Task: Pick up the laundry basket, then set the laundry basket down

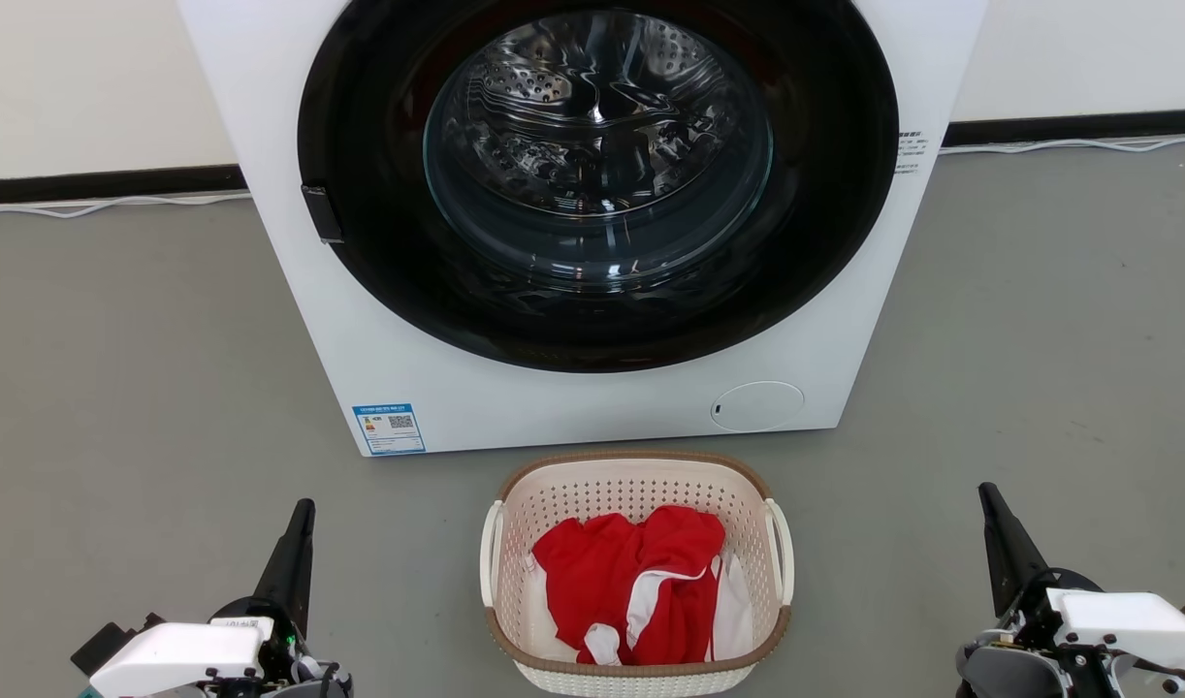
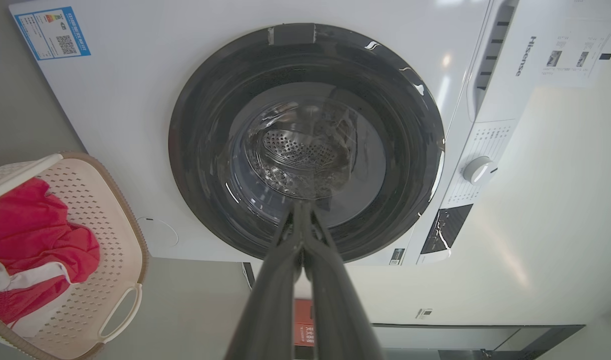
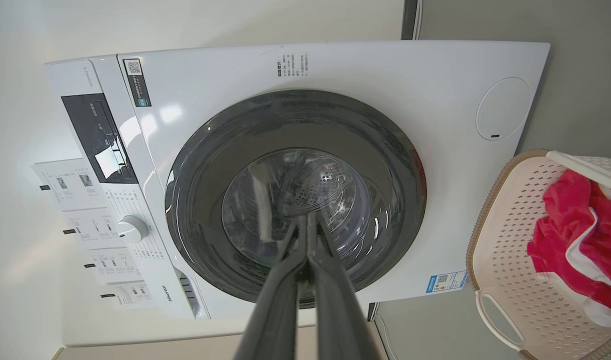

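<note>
**Pincers parked either side, basket not yet lifted**

Nearest the head camera, the left pincer [image 1: 304,514] and the right pincer [image 1: 992,509] rise from the bottom corners. Each has its two long dark fingers pressed together with nothing between them, and both wrist views show the tips meeting the same way. They stand well apart from the basket, one on each side, which looks to me like a ready stance for a two-armed lift.

Behind everything, the big white front-loading washing machine [image 1: 457,388] stands on the grey floor [image 1: 117,388] against the pale wall. Its round dark glass door [image 1: 592,174] appears closed, so it should not get in the way.

Just in front of the machine sits the small rounded cream-white perforated plastic laundry basket [image 1: 602,494] with its brown woven-look rim. It rests on the floor midway between the pincers, probably so that each arm has a handle on its own side. A crumpled red-and-white garment [image 1: 641,582] lies inside; I judge it a soft, light load that may slump as the basket rises.

Smallest are the grips, the white left handle [image 1: 492,548] and the white right handle [image 1: 783,553], thin upright loops at the basket's sides.

The pick-up looks not yet begun. Next, both pincers would need to open and close in on those loops. An uneven grip or lift would likely tip the basket.
</note>
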### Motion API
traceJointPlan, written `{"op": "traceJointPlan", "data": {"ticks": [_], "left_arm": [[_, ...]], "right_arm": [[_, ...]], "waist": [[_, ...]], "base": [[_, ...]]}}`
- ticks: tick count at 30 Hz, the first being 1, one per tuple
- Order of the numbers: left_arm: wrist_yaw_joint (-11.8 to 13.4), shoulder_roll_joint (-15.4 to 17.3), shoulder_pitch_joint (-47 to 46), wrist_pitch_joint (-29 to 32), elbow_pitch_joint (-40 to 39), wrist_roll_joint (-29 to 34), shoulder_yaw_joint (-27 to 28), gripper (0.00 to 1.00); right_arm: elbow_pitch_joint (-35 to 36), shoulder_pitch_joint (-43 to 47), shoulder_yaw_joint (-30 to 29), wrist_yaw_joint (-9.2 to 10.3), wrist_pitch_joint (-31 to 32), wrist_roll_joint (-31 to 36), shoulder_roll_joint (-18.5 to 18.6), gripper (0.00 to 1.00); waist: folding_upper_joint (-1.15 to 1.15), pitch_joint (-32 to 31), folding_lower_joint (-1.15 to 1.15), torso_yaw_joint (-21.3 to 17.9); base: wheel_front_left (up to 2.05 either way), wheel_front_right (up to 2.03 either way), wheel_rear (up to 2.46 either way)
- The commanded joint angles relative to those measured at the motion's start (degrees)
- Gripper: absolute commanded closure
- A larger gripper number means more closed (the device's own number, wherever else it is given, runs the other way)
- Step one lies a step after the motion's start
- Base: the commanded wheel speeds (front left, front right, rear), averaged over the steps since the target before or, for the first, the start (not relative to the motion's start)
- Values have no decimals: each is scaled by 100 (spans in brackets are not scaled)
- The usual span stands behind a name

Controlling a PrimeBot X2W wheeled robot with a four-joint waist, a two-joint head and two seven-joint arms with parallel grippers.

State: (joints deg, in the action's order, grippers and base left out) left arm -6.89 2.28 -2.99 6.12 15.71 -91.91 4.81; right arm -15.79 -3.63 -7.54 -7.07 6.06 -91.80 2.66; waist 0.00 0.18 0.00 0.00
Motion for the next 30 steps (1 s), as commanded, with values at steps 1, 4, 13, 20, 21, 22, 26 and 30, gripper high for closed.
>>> {"op": "traceJointPlan", "data": {"ticks": [1,4,13,20,21,22,26,30], "left_arm": [[-59,60,-319,35,-167,-28,169,100],[-59,60,-319,35,-167,-28,169,100],[2,-4,15,-26,31,2,-9,0],[-2,0,34,-147,13,4,-83,0],[-2,0,38,-164,11,6,-89,0],[-3,1,41,-181,9,10,-95,0],[-5,3,45,-248,12,60,-122,0],[2,5,38,-316,41,231,-137,0]], "right_arm": [[177,-255,104,-42,41,-39,21,100],[177,-255,104,-42,41,-39,21,100],[-14,14,17,1,-13,-2,-1,0],[57,46,124,-2,-134,27,0,0],[66,51,139,-2,-151,38,1,0],[74,55,154,-2,-169,54,2,0],[90,54,215,-4,-239,176,25,0],[91,38,234,-5,-307,478,46,0]], "waist": [[0,0,0,0],[0,0,0,0],[0,1,0,0],[0,-12,10,0],[0,-9,6,0],[0,-5,2,0],[0,0,0,0],[0,1,0,-1]], "base": [[0,0,0],[0,0,0],[0,0,0],[0,0,0],[0,0,0],[0,0,0],[0,0,0],[0,0,0]]}}
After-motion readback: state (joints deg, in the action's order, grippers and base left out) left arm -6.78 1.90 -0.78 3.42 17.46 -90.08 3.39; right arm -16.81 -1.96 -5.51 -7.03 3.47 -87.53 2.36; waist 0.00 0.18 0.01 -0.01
